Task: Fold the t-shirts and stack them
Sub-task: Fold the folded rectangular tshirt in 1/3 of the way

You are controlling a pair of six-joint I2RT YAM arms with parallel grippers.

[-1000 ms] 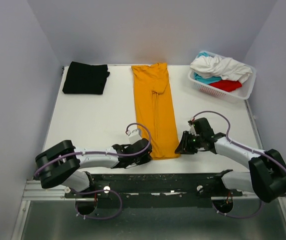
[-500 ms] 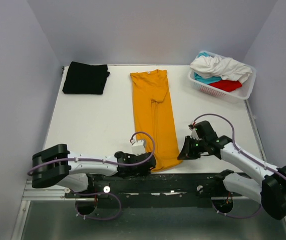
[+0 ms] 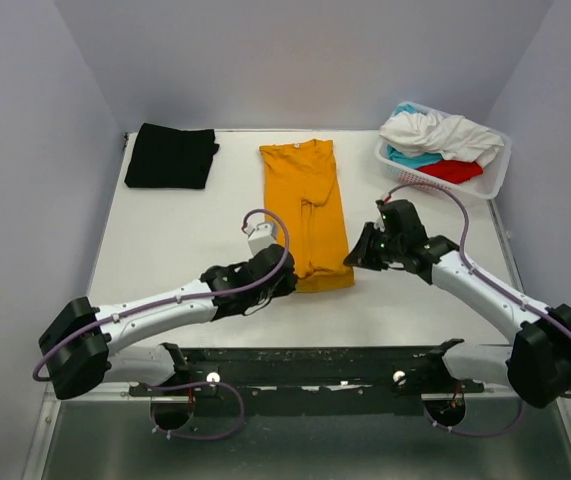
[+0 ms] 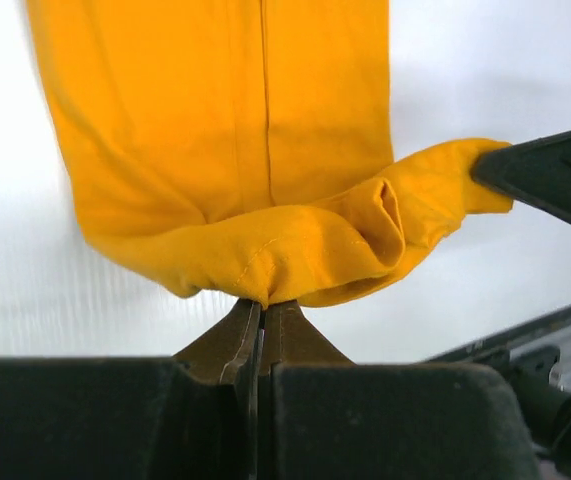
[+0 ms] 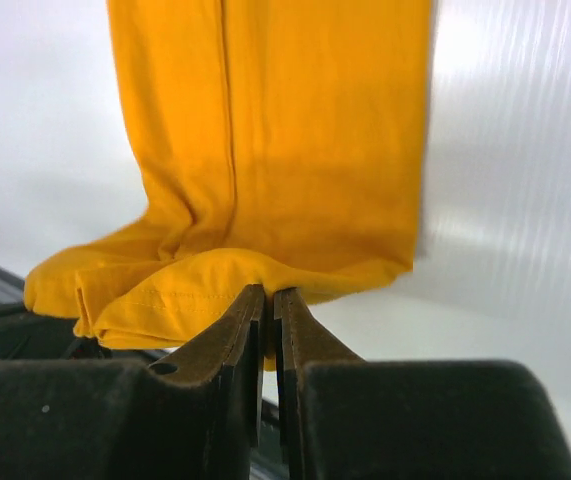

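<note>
The corner shirt (image 3: pixel 170 156) is found at the far left of the desk (image 3: pixel 185 230). The middle shirt (image 3: pixel 305 200) is laid down the centre, collar end toward the back wall. Its near hem is caught at both corners: the left corner by the left gripper (image 3: pixel 289 283), the right corner by the right gripper (image 3: pixel 351 258), with the hem stretched between them. The basket (image 3: pixel 495 180) is set at the far right, just beside the middle shirt's top end, and a heap (image 3: pixel 435 135) of shirts is piled in it.

Left gripper (image 4: pixel 262 306), right gripper (image 5: pixel 268 293) (jaws together)
</note>
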